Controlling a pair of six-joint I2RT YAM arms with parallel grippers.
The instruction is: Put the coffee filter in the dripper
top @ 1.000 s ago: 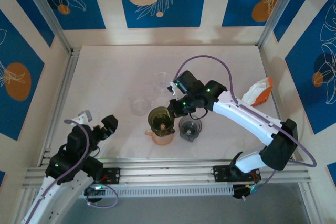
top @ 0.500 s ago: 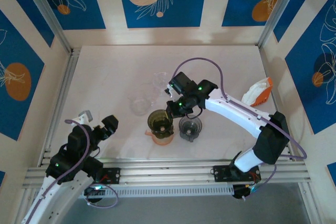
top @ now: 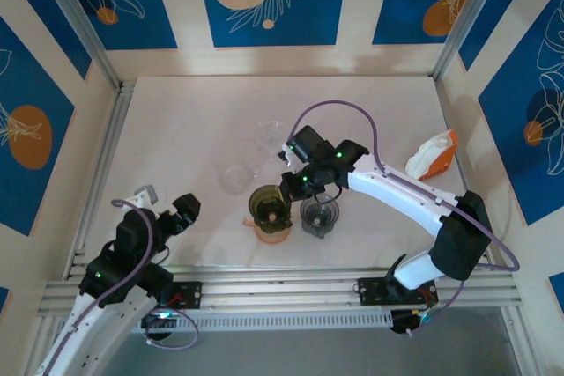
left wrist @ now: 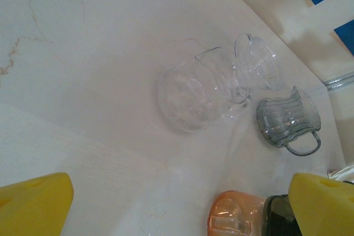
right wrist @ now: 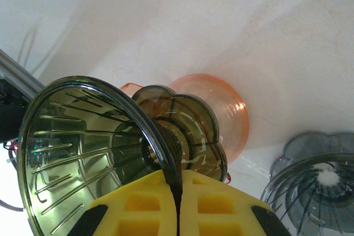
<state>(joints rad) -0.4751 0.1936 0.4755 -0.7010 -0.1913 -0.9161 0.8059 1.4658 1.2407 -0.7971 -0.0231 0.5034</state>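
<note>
We see the right gripper (right wrist: 178, 192) clamped on the rim of the smoky olive-green ribbed plastic dripper (right wrist: 83, 147), which sits on a translucent orange jug (right wrist: 221, 109) at centre frame in the top view. A grey ribbed dripper (top: 319, 214) stands just beside them on the right, and a clear glass dripper (top: 233, 178) lies up-left. The white paper coffee filters in their orange packet (top: 432, 154) rest well apart at the right edge, with the right arm stretched between. The left gripper (top: 183, 211) hangs at lower left, fingers wide apart and holding nothing.
</note>
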